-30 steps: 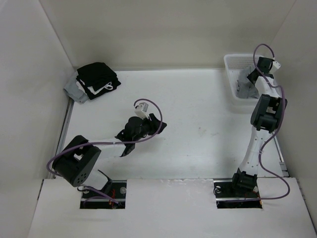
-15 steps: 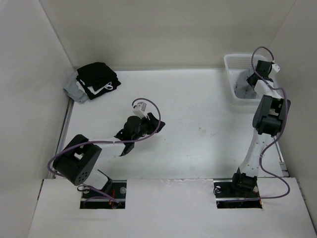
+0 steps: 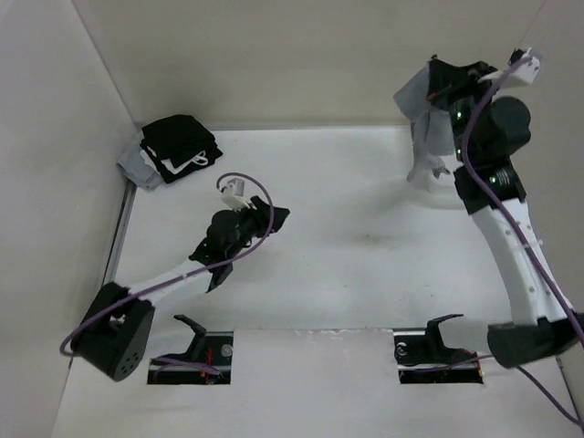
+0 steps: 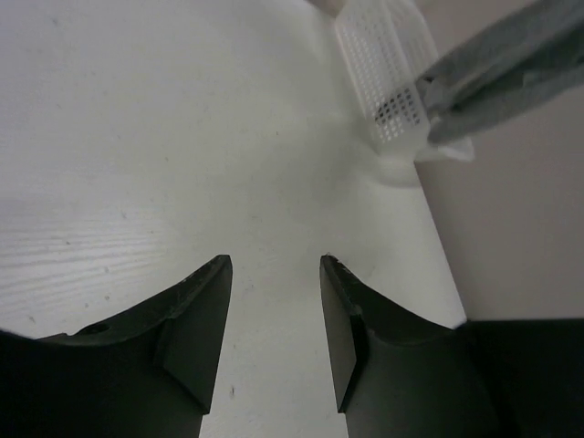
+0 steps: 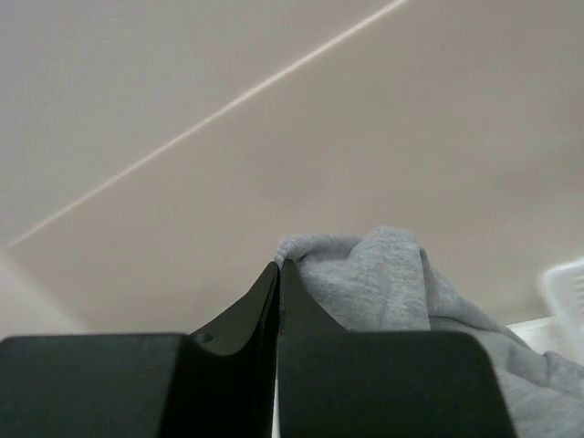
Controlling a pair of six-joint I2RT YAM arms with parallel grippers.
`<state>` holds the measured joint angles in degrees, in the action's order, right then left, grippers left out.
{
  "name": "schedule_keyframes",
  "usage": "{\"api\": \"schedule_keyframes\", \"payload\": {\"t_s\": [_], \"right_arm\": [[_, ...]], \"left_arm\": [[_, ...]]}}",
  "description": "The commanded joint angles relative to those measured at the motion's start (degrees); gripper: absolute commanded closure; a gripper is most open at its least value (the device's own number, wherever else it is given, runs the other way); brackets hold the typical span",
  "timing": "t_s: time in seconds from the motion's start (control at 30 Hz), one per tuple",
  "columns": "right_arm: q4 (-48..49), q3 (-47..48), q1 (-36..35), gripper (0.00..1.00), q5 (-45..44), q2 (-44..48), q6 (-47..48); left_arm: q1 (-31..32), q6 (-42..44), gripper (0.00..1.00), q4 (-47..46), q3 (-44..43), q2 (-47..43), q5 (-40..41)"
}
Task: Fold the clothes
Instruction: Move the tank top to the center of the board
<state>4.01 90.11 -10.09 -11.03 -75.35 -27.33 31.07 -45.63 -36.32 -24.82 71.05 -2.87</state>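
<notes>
The clothes, a mid-grey knit garment (image 3: 422, 119), hang in the air at the back right, above the white basket (image 4: 383, 64). My right gripper (image 3: 436, 87) is raised high and shut on the garment's top edge; in the right wrist view the cloth (image 5: 383, 283) bunches just beside the closed fingertips of that gripper (image 5: 279, 265). The left gripper (image 3: 274, 217) hovers low over the white table left of centre. It is open with nothing between its fingers (image 4: 274, 265), and points toward the hanging garment (image 4: 511, 64).
A pile of black garments with a white mark (image 3: 180, 146) lies on a pale grey piece at the table's back left corner. White walls close in the table on the left, back and right. A corner of the basket (image 5: 568, 283) shows beneath the lifted cloth.
My right gripper has shut on the grey garment in the basket and lifted it high. The left arm has stretched out and its gripper has shifted slightly left.
</notes>
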Motion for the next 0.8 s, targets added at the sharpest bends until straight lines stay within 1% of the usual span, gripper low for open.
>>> {"api": "schedule_keyframes", "payload": {"t_s": [0.0, 0.1, 0.17, 0.2, 0.23, 0.27, 0.3, 0.37, 0.4, 0.43, 0.47, 0.5, 0.53, 0.57, 0.6, 0.63, 0.67, 0.7, 0.73, 0.77], "right_arm": [[4.1, -12.3, -10.1, 0.99, 4.2, 10.3, -1.1], [10.6, -28.3, -20.9, 0.95, 7.1, 18.4, -6.5], [13.5, -36.5, -26.8, 0.91, 6.6, 19.1, -9.7], [15.0, -40.4, -29.8, 0.87, 6.3, 18.6, -11.2], [17.0, -44.5, -33.3, 0.79, 5.4, 16.9, -13.6], [19.3, -48.5, -37.8, 0.67, 4.5, 14.0, -15.5], [20.0, -51.4, -43.2, 0.61, 4.0, 9.9, -16.8], [17.2, -53.3, -49.8, 0.53, 3.6, 6.6, -16.6], [14.2, -53.7, -52.0, 0.51, 2.2, 7.8, -16.1], [10.6, -54.8, -53.0, 0.49, -2.5, 11.2, -16.1], [9.2, -55.4, -53.1, 0.49, -5.1, 13.0, -16.1], [7.5, -56.1, -53.1, 0.51, -7.8, 15.2, -16.1], [3.3, -57.6, -52.7, 0.63, -12.6, 19.8, -16.8], [1.2, -58.2, -52.1, 0.71, -14.4, 21.6, -17.4], [-3.3, -59.3, -50.4, 0.82, -16.0, 24.3, -19.4], [-6.8, -60.0, -49.1, 0.85, -16.3, 25.2, -21.3], [-9.1, -60.3, -48.3, 0.85, -16.5, 25.6, -22.5], [-14.5, -61.4, -46.5, 0.85, -17.4, 25.9, -24.9], [-17.3, -62.1, -45.5, 0.82, -18.2, 25.8, -26.2], [-19.8, -62.6, -44.6, 0.77, -19.2, 25.7, -27.6]], "left_arm": [[-4.3, -0.2, 0.58, 8.2, 0.0, -12.0, 5.7], [-6.9, -0.2, 0.54, 14.4, 0.7, -18.9, 9.3], [-8.1, -1.0, 0.52, 16.5, 2.0, -21.9, 10.7], [-8.9, -1.6, 0.52, 17.7, 2.6, -23.2, 10.8], [-9.5, -2.1, 0.52, 18.9, 3.3, -24.3, 10.3], [-10.0, -2.1, 0.52, 20.1, 3.9, -25.1, 10.0], [-10.3, -1.9, 0.52, 21.3, 4.3, -25.5, 9.7], [-11.1, -1.2, 0.52, 25.0, 5.7, -26.0, 9.5], [-11.2, -1.0, 0.52, 26.5, 6.1, -26.0, 9.5], [-11.1, -0.7, 0.53, 27.7, 6.4, -25.8, 9.4], [-10.4, -0.1, 0.53, 28.9, 6.7, -25.0, 9.4], [-9.9, 0.2, 0.54, 29.6, 6.9, -24.2, 9.4], [-8.6, 0.7, 0.55, 30.8, 7.0, -22.7, 9.4], [-7.7, 1.1, 0.56, 31.4, 7.1, -21.7, 9.4], [-6.7, 1.4, 0.56, 31.9, 7.2, -20.4, 9.4], [-5.0, 1.6, 0.56, 32.0, 7.3, -18.9, 9.4], [-3.4, 1.7, 0.56, 31.8, 7.3, -17.3, 9.3], [-0.2, 2.0, 0.56, 31.3, 6.8, -14.2, 8.9], [2.2, 2.4, 0.56, 31.0, 6.2, -11.9, 8.6], [4.2, 2.6, 0.57, 30.7, 5.6, -10.2, 8.4]]}}
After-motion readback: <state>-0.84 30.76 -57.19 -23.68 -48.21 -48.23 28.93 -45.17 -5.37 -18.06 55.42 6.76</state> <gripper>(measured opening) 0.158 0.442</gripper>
